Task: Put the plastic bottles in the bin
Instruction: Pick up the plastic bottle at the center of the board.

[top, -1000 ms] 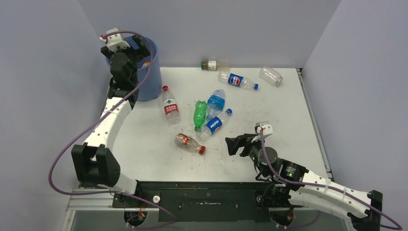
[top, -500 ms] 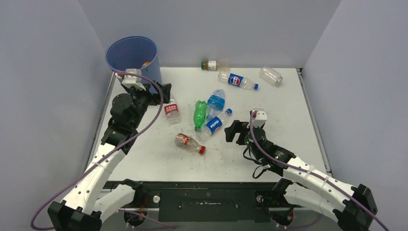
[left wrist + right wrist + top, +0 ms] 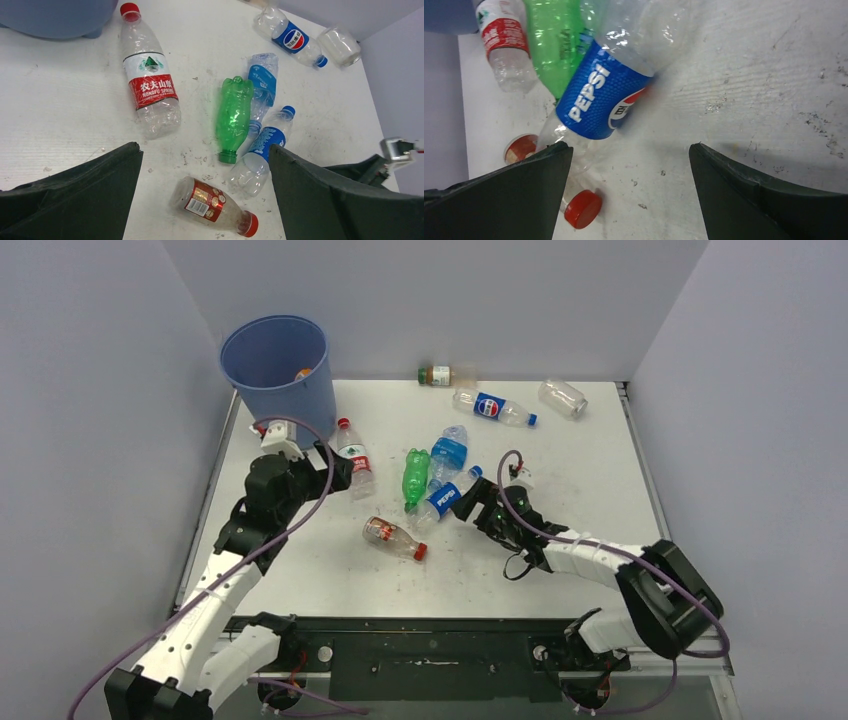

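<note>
Several plastic bottles lie on the white table [image 3: 560,470]. A clear red-labelled one [image 3: 353,462] lies right of the blue bin [image 3: 275,360], with something orange [image 3: 303,373] inside the bin. A green bottle [image 3: 415,477], a blue-tinted one [image 3: 449,452] and a Pepsi bottle [image 3: 446,497] lie bunched at the centre, and a small red-capped bottle [image 3: 394,537] lies nearer. My left gripper [image 3: 335,468] hangs open and empty beside the red-labelled bottle [image 3: 149,90]; the red-capped bottle [image 3: 212,207] shows between its fingers. My right gripper [image 3: 630,146] is open, its left finger [image 3: 514,195] near the Pepsi bottle.
At the back of the table lie a second Pepsi bottle [image 3: 492,407], a small brown bottle [image 3: 436,375] and a clear jar-like bottle [image 3: 562,397]. Grey walls close in the left, back and right sides. The bin stands in the far left corner.
My left arm has swung back from over the bin and come down by the red-labelled bottle. My right arm has reached forward and left to the central Pepsi bottle.
</note>
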Controlling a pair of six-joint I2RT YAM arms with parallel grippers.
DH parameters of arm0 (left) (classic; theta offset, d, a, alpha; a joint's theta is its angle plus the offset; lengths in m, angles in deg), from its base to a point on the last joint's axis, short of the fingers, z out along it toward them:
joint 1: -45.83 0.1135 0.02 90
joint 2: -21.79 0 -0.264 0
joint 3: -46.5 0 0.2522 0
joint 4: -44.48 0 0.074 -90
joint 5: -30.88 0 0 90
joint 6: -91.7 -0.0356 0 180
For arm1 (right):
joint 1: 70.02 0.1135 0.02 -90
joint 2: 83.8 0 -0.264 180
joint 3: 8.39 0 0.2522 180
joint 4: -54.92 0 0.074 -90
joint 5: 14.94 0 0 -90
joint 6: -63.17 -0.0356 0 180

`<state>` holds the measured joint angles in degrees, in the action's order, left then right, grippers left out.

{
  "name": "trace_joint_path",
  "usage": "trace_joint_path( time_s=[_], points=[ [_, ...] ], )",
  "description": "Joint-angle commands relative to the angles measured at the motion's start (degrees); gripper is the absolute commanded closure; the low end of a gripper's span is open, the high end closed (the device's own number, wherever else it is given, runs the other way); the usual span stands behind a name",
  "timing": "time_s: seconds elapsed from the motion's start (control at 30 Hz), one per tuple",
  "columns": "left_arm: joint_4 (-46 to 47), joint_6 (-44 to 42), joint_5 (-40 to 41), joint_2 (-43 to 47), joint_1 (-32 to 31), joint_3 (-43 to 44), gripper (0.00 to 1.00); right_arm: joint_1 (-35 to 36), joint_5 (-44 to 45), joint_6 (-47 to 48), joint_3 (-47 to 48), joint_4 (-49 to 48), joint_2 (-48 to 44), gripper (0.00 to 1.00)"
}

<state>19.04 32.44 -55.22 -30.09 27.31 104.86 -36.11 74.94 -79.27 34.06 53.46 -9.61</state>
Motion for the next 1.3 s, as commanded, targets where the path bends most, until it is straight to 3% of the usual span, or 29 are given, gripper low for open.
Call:
trace_joint_path(
  time_s=[0.0,0.17,0.37,0.7,0.9,1.03,1.17,1.27],
  points=[
    [0.55,0.55,1.63,4.9,0.06,-0.1,0.04,-0.42,-1.09,-8.34,2.93,-9.13,8.09,0.1],
    [2.45,-2.43,5.84,9.92,-3.44,-2.41,0.04,0.3,-0.1,-11.53,5.35,-12.82,15.1,0.1],
    [3.41,-4.8,8.83,12.51,-7.6,-3.62,0.04,1.33,3.92,-11.45,5.56,-13.45,16.64,0.1],
    [4.31,-4.73,7.33,12.46,-8.02,-4.23,0.04,2.79,9.72,-11.55,12.8,-4.88,22.6,0.09],
    [4.04,-4.81,7.94,12.67,-8.55,-4.25,0.04,3.19,10.55,-7.77,15.06,-1.33,26.49,0.02],
    [4.2,-5.12,7.93,13.18,-9.14,-4.34,0.04,3.13,11.41,-5.68,10.82,-3.42,25.63,0.12],
    [4.75,-5.31,7.52,13.83,-9.29,-4.71,0.04,2.7,11.19,-4.36,6.17,-6.05,23.81,0.35],
    [5.32,-5.8,7.65,14.74,-10.02,-5.15,0.04,2.57,11.21,-2.83,3.68,-6.98,20.18,0.46]
  ],
)
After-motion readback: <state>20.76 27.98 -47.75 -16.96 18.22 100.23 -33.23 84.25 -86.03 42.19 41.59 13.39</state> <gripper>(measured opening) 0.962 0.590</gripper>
